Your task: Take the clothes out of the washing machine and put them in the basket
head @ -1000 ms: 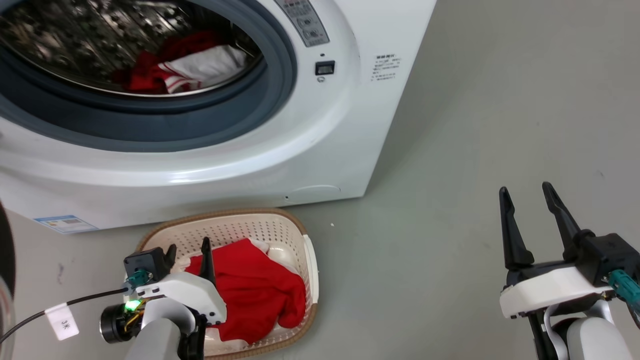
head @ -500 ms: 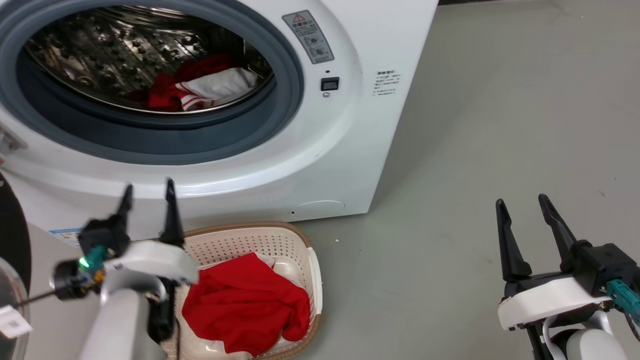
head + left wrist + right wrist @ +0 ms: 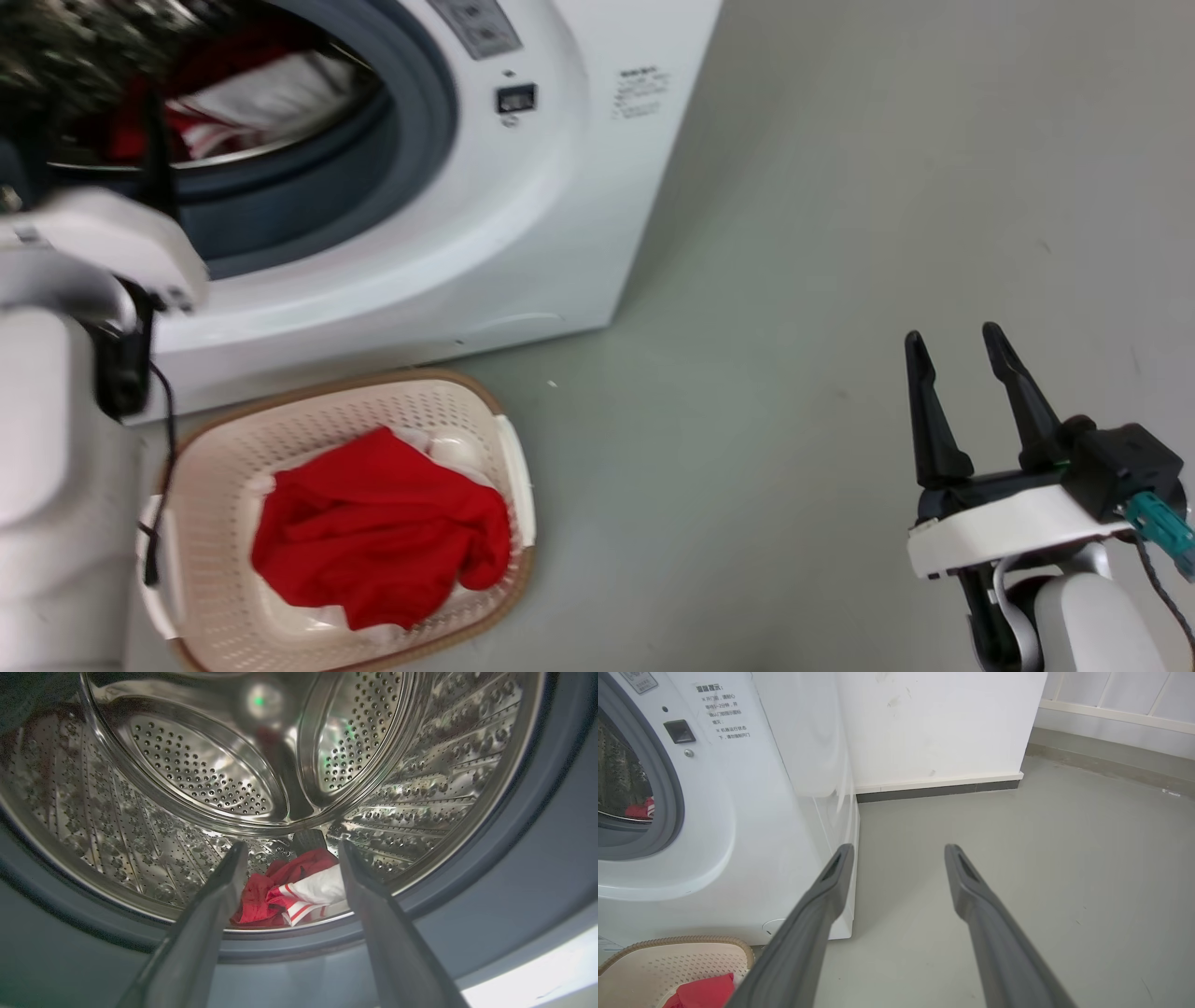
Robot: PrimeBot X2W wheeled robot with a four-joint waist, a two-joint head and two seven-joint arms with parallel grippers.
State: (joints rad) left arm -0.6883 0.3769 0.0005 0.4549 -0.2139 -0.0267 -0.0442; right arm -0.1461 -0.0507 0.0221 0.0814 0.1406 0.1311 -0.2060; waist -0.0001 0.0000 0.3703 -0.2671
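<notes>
left gripper (image 3: 292,847), wide, has risen from basket (image 3: 411,399) to washing machine (image 3: 523,233) mouth, clothes (image 3: 289,891) at 6 o'clock; right gripper (image 3: 952,334) wide; grey floor (image 3: 794,280).

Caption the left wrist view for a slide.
Open left gripper points into the washing machine, framing a red-and-white garment low in the steel drum.

The right gripper (image 3: 952,334) is showing two long, tapered black fingers (image 3: 929,420) on a white housing (image 3: 1008,532) with a teal connector (image 3: 1158,525), while the left gripper (image 3: 293,847) is trailing a thin black cable (image 3: 171,411) beside its pale grey forearm (image 3: 56,485).
</notes>
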